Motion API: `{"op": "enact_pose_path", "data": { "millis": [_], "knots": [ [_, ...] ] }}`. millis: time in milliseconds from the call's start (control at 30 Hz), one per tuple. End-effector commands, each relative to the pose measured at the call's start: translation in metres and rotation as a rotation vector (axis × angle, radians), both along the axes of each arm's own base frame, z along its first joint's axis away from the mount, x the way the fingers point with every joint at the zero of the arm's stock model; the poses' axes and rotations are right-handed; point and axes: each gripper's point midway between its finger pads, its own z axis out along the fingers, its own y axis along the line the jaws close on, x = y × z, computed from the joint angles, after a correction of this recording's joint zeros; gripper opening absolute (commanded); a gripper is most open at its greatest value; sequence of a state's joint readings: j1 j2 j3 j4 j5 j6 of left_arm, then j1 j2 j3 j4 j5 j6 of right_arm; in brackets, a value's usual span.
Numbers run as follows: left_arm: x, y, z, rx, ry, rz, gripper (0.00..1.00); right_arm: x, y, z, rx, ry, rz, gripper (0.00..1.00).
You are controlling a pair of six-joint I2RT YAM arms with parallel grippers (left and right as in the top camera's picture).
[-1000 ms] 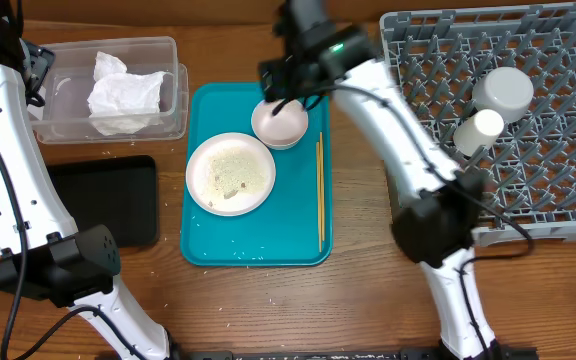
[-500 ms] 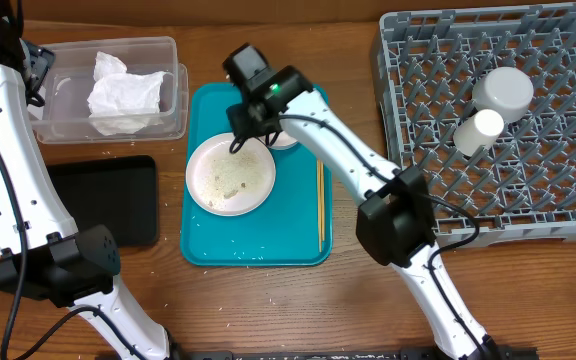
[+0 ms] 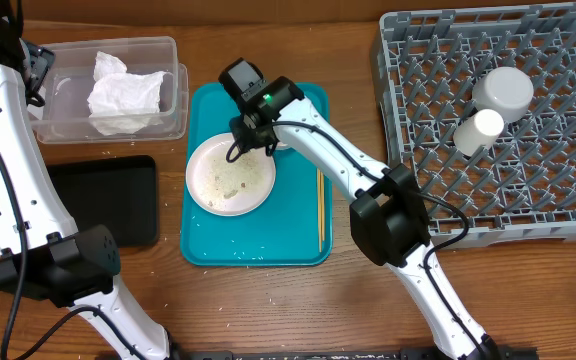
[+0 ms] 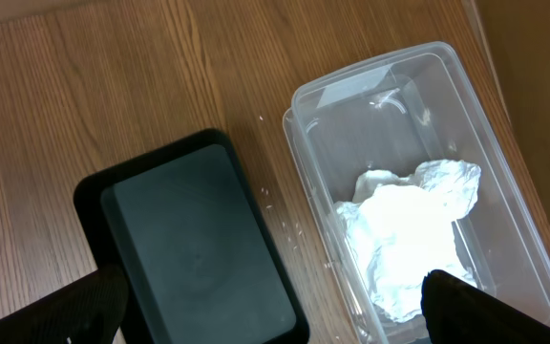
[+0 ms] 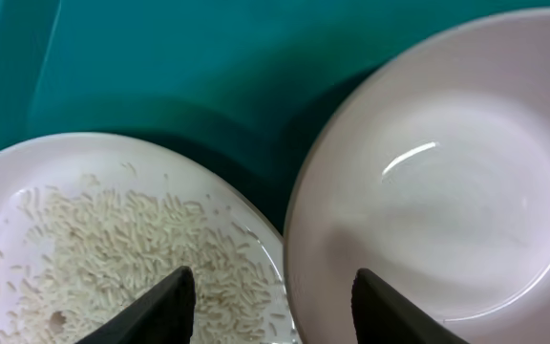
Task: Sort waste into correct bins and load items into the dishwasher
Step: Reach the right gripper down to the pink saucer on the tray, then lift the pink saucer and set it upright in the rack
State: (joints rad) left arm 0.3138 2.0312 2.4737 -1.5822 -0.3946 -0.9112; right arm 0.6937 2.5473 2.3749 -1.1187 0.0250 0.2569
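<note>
we are hovering our right hand (image 5: 273, 308) low over the teal tray (image 3: 258, 242), its two fingers spread apart and gripping nothing. in the right wrist view the fingertips are straddling the spot where the plate (image 5: 113, 248), scattered with rice grains, and the empty white bowl (image 5: 447, 191) are lying just beside each other; we cannot tell whether their rims are touching. seen from overhead, the plate is sitting at the 9 o'clock side of the tray with the bowl at its 1 o'clock, mostly hidden under our arm. a pair of chopsticks (image 3: 320, 192) is lying along the tray's 3 o'clock edge. at the 3 o'clock side of the worktop (image 4: 113, 76), the grey dishwasher rack (image 3: 558, 190) is carrying a wide white cup (image 3: 504, 90) and a narrow white cup (image 3: 476, 131), one just beside the other. our left hand (image 4: 275, 315) is hanging over the 9 o'clock side with fingers wide apart and empty. below it a clear plastic bin (image 4: 370, 124) is holding crumpled white tissue (image 4: 404, 239), and a black bin (image 4: 194, 248) is resting just beside it.
</note>
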Motion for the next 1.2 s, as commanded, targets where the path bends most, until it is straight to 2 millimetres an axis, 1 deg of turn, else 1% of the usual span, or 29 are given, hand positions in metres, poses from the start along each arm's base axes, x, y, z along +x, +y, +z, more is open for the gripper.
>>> {"op": "enact_pose_path", "data": {
  "millis": [0,33,100,233,333,433,500,600,667,733,800,833,867,900,933,1033,1100,1133,1167],
  "knots": [
    [0.001,0.001,-0.003,0.011,0.01,0.009,1.0,0.006,-0.006,-0.001,-0.021,-0.023,-0.012,0.52],
    [0.002,0.001,-0.003,0.011,0.009,0.009,1.0,0.007,-0.007,-0.001,-0.03,-0.03,-0.017,0.51],
    [0.002,0.001,-0.003,0.011,0.009,0.009,1.0,0.009,-0.007,0.001,-0.031,-0.037,-0.019,0.44],
    [0.001,0.001,-0.003,0.011,0.01,0.01,1.0,0.009,-0.007,0.004,-0.03,-0.038,-0.019,0.24],
    [0.001,0.001,-0.003,0.011,0.01,0.009,1.0,0.007,-0.009,0.004,-0.039,-0.029,-0.018,0.13],
    [0.002,0.001,-0.003,0.011,0.009,0.009,1.0,0.006,-0.01,0.006,-0.042,-0.029,-0.019,0.08],
    [0.002,0.001,-0.003,0.011,0.009,0.009,1.0,0.008,-0.01,0.014,-0.035,-0.038,-0.021,0.07],
    [0.001,0.001,-0.003,0.011,0.01,0.01,1.0,0.017,-0.011,0.038,-0.004,-0.074,-0.034,0.07],
    [0.002,0.001,-0.003,0.011,0.009,0.01,1.0,0.026,-0.015,0.061,0.023,-0.109,-0.051,0.04],
    [0.001,0.001,-0.003,0.011,0.01,0.01,1.0,0.036,-0.024,0.089,0.056,-0.149,-0.076,0.04],
    [0.001,0.001,-0.003,0.011,0.01,0.01,1.0,0.046,-0.039,0.121,0.09,-0.188,-0.12,0.04],
    [0.002,0.001,-0.003,0.011,0.009,0.009,1.0,0.051,-0.052,0.139,0.109,-0.203,-0.161,0.04],
    [0.002,0.001,-0.003,0.011,0.009,0.009,1.0,0.053,-0.061,0.15,0.121,-0.21,-0.19,0.04],
    [0.001,0.001,-0.003,0.011,0.01,0.009,1.0,0.057,-0.078,0.168,0.138,-0.22,-0.24,0.04],
    [0.001,0.001,-0.003,0.011,0.01,0.009,1.0,0.058,-0.093,0.18,0.148,-0.226,-0.28,0.04],
    [0.002,0.001,-0.003,0.011,0.009,0.009,1.0,0.062,-0.153,0.221,0.181,-0.251,-0.426,0.04],
    [0.001,0.001,-0.003,0.011,0.01,0.009,1.0,0.063,-0.192,0.242,0.203,-0.267,-0.506,0.04],
    [0.002,0.001,-0.003,0.011,0.009,0.009,1.0,0.062,-0.214,0.252,0.214,-0.272,-0.548,0.04],
    [0.002,0.001,-0.003,0.011,0.009,0.009,1.0,0.06,-0.234,0.26,0.224,-0.272,-0.581,0.04]
  ]
}}
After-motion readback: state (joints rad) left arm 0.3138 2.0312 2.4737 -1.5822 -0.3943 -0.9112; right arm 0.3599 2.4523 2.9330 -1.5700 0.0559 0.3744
